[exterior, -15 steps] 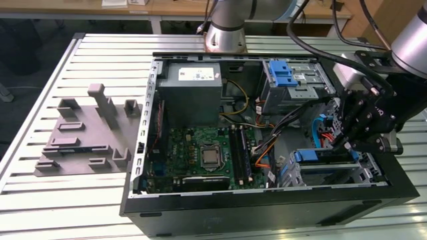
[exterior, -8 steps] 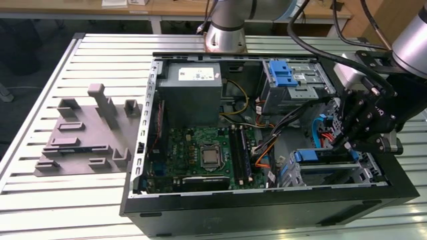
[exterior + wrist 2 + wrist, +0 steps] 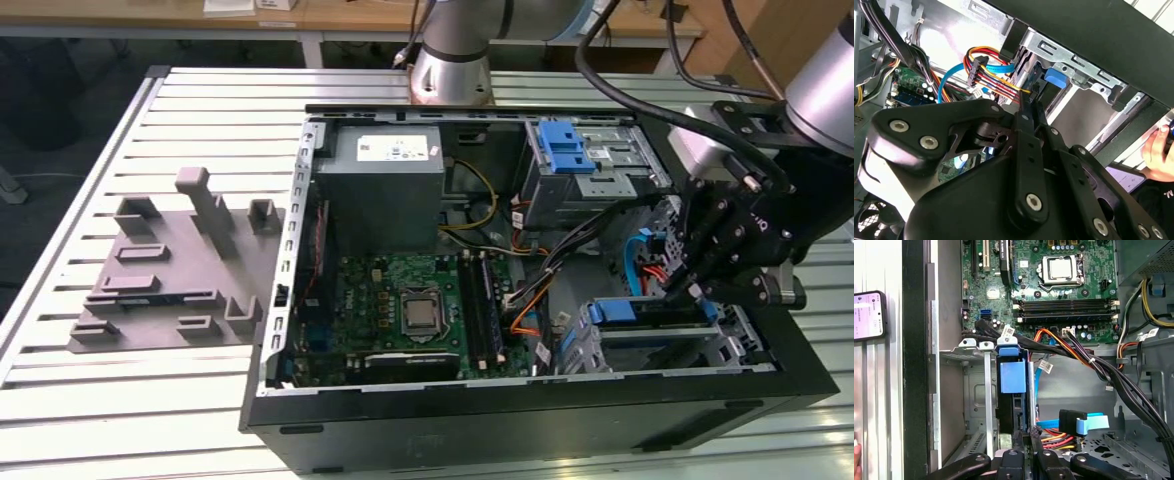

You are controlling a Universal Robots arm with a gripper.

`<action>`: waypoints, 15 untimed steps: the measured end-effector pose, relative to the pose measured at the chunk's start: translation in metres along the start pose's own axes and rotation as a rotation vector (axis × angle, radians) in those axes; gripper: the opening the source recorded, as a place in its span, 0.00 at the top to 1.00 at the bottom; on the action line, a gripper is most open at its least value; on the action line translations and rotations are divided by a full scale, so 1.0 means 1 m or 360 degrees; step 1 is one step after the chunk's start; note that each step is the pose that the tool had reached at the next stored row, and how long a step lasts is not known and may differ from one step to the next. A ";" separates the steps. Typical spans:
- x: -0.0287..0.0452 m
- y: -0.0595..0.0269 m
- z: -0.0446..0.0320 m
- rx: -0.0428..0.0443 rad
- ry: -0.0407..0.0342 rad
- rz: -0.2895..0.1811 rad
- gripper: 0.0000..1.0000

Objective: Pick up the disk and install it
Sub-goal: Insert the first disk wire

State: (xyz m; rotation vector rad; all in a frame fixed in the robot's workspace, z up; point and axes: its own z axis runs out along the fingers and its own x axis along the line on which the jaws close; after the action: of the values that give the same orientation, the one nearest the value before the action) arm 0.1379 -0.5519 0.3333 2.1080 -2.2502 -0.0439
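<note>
Pincer (image 3: 1026, 432) clenched on the disk (image 3: 1013, 390), lower right in the exterior view, seated in its cage (image 3: 976, 390); nearby cables (image 3: 1064, 437) risk snagging.

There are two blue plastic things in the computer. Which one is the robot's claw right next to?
The lower one: the disk in its blue frame, standing in the metal cage beside the gripper. The other blue bracket sits atop the far drive cage, away from it.

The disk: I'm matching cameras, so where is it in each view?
Exterior view: the disk sits in the cage at the exterior view's right.
First wrist view: edge-on in the cage slot.
Second wrist view: its blue tab in the cage.
Shared landmark: the blue cable.
</note>
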 end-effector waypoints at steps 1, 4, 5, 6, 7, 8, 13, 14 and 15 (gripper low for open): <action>0.0000 0.0000 -0.0002 0.0000 0.0000 0.0000 0.83; 0.0000 0.0001 -0.0009 0.0000 -0.0001 0.0000 0.83; 0.0001 0.0000 -0.0011 0.0000 0.0000 0.0000 0.83; 0.0005 0.0000 -0.0012 0.0000 0.0000 0.0000 0.83; 0.0013 0.0000 -0.0012 0.0000 0.0000 0.0000 0.83; 0.0022 -0.0001 -0.0011 0.0000 0.0000 0.0000 0.83; 0.0034 -0.0001 -0.0011 0.0000 -0.0002 0.0000 0.83; 0.0035 -0.0002 -0.0011 0.0000 -0.0003 0.0000 0.83; 0.0035 -0.0002 -0.0010 0.0000 -0.0006 0.0000 0.83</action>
State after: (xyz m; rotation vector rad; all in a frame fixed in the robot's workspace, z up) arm 0.1379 -0.5554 0.3344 2.1097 -2.2518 -0.0479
